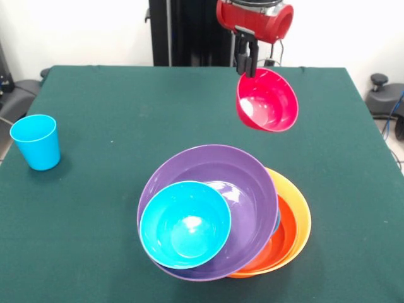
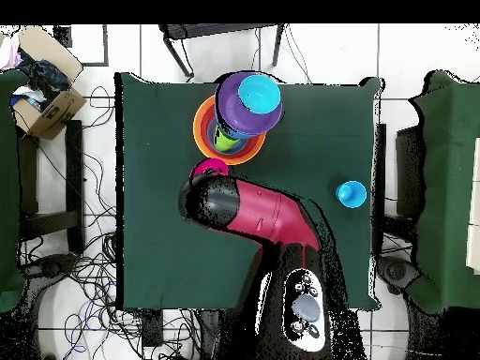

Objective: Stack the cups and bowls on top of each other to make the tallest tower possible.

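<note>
Front view: gripper (image 1: 247, 63) seen closed on far rim of small pink-red bowl (image 1: 267, 101); bowl held clear of table (image 1: 113, 126), tilted, opening toward camera. Tower (image 1: 224, 214) found nearer than held bowl and slightly left: blue bowl (image 1: 185, 223) in purple bowl (image 1: 211, 189), orange bowls (image 1: 297, 227) underneath. Light blue cup (image 1: 36, 141) left alone, far left, well apart.

Overhead view: pink-red bowl (image 2: 210, 170) glimpsed at arm's (image 2: 253, 211) tip, just beside tower (image 2: 242, 112); lime green (image 2: 223, 141) noted within pile. Travel toward tower, then levelling of bowl, judged needed.
</note>
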